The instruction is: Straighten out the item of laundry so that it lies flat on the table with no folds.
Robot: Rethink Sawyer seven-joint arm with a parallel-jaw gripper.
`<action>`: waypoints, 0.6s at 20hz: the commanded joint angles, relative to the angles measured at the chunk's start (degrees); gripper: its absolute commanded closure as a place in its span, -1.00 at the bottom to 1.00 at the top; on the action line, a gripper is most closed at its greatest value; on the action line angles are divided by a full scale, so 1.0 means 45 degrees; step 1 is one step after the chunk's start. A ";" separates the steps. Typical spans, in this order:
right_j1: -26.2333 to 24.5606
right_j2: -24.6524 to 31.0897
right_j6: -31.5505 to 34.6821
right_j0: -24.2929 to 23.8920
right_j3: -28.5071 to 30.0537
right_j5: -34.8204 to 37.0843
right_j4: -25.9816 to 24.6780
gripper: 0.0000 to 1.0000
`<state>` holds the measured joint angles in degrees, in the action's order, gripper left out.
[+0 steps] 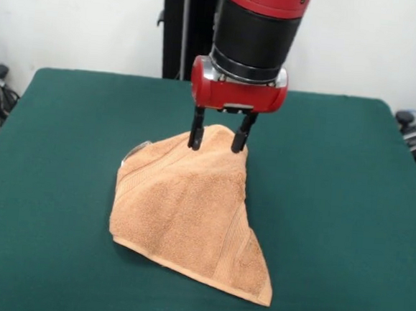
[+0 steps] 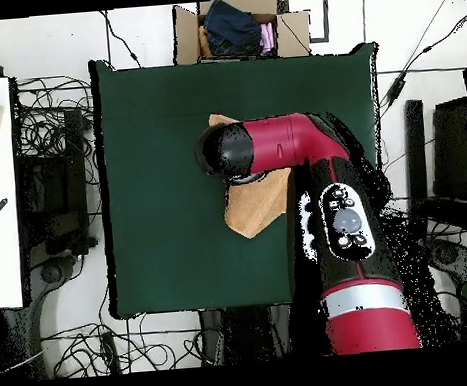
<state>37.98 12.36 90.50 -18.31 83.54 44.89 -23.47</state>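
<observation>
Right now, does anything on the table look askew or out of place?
Yes: the towel is not flat. It is doubled over into a rough triangle, with its far end lying on the table well below the gripper, whose jaws stand open in the air. Nothing else sits on the table.

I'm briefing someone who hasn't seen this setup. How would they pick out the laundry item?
Find the dark green table. Near its middle, under the red and black gripper, lies a peach-orange terry towel, folded into a rough triangle. It is the only thing lying on the cloth.

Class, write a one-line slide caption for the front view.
Sawyer gripper, fingers apart, high above a folded peach towel on the green table.
</observation>
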 commanded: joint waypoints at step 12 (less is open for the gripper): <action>-0.0294 -0.1809 0.2915 0.1722 0.0763 -0.1840 -0.0461 -1.00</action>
<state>37.56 6.60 90.51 -11.30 83.54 39.40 -24.54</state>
